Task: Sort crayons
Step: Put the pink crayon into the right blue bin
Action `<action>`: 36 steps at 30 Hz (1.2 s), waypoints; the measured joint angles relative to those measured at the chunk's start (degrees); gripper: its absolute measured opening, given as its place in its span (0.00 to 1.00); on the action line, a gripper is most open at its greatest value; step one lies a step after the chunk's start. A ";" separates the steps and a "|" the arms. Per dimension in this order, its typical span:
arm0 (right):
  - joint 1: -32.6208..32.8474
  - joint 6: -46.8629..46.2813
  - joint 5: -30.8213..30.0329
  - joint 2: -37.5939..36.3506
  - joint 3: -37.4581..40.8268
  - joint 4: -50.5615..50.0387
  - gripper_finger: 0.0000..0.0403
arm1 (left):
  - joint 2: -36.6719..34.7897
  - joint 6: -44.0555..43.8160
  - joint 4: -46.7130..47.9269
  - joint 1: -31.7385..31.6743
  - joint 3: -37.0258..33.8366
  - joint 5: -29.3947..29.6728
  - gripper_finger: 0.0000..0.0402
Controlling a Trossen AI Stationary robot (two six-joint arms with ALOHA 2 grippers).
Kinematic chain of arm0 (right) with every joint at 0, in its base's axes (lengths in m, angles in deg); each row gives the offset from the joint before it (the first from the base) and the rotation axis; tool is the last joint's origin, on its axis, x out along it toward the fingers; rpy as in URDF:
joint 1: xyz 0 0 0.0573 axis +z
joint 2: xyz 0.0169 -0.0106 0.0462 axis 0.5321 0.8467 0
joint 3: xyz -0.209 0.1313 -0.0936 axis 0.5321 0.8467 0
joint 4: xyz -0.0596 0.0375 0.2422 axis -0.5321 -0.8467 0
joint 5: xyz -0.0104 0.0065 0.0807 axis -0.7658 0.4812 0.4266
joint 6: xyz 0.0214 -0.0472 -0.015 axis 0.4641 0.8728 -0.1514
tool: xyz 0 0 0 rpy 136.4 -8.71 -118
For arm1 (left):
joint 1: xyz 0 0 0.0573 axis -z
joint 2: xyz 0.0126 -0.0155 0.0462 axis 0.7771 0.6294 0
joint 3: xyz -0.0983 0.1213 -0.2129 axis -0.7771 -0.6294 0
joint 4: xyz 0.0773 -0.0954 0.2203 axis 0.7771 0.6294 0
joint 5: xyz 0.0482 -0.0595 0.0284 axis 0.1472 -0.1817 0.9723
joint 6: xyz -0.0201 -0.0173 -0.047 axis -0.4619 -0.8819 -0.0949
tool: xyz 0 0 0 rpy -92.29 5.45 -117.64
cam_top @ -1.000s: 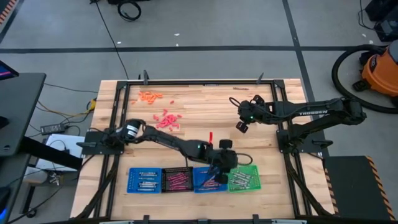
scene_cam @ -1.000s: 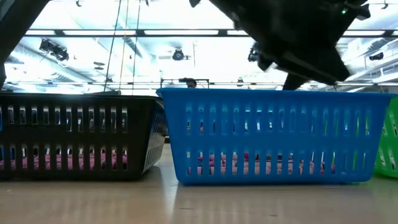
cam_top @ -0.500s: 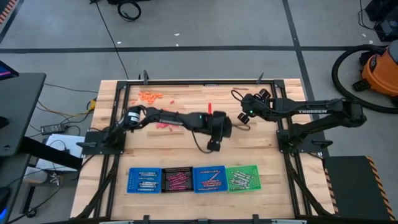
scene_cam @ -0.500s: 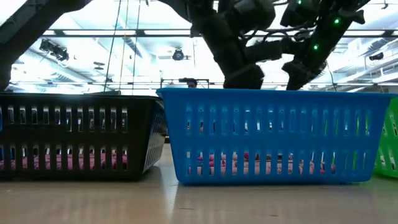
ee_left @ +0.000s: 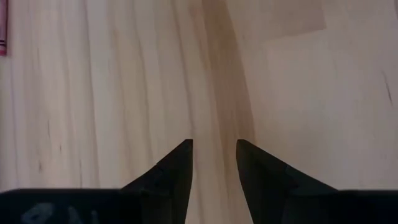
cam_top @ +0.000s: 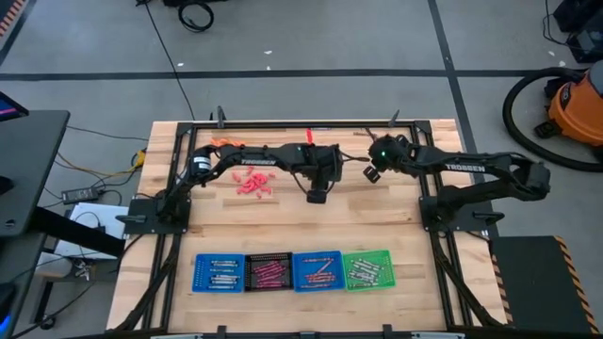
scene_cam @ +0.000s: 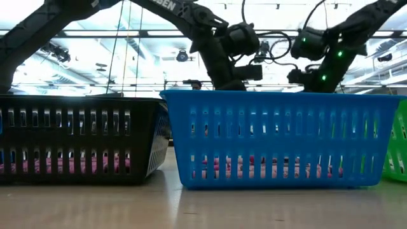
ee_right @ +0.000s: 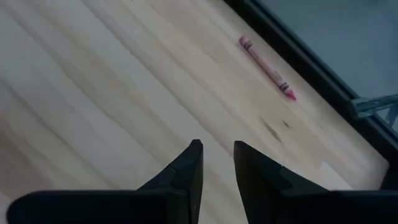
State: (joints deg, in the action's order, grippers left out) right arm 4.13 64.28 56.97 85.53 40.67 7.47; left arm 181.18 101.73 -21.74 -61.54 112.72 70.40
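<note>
Loose crayons lie on the wooden table: an orange cluster (cam_top: pixel 224 143) at the far left and a pink-red pile (cam_top: pixel 252 182) beside it. My left gripper (cam_top: pixel 317 195) hangs open over bare wood right of that pile, with nothing between its fingers (ee_left: pixel 214 149); a maroon crayon (ee_left: pixel 3 28) shows at the edge of its wrist view. My right gripper (cam_top: pixel 370 172) stands open over the table's far right part, also with nothing in it (ee_right: pixel 217 149). A single pink crayon (ee_right: pixel 267 67) lies flat ahead of it, close to the table's black frame.
Along the near edge stands a row of trays holding sorted crayons: blue (cam_top: pixel 219 273), black (cam_top: pixel 268 272), blue (cam_top: pixel 317 270) and green (cam_top: pixel 367 269). In the low view the blue tray (scene_cam: pixel 280 140) hides both fingertips. A black frame (cam_top: pixel 283 123) rims the table.
My left gripper has swung from above the second blue tray toward the table's far edge and now hangs over the bare middle, right of the pink-red pile. My right gripper has shifted a little toward the far edge.
</note>
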 joint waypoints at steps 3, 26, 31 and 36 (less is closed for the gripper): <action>-5.19 4.19 3.90 1.81 0.32 4.48 0.22 | -0.29 0.69 0.10 -0.55 0.00 -0.87 0.33; -22.89 21.83 21.57 34.23 -26.95 -1.14 0.29 | -2.78 1.89 -9.17 -2.43 -11.13 -9.12 0.33; -24.30 24.31 23.01 36.45 -30.03 -3.39 0.34 | -8.95 0.28 -19.23 -2.51 -21.20 -9.05 0.33; -26.09 26.08 23.96 37.46 -30.56 -4.13 0.35 | -16.95 -0.88 -28.24 -3.08 -31.11 -8.53 0.33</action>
State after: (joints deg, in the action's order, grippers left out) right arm -21.96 90.36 80.93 122.99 10.10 3.35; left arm 164.23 100.85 -49.97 -64.62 81.61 61.87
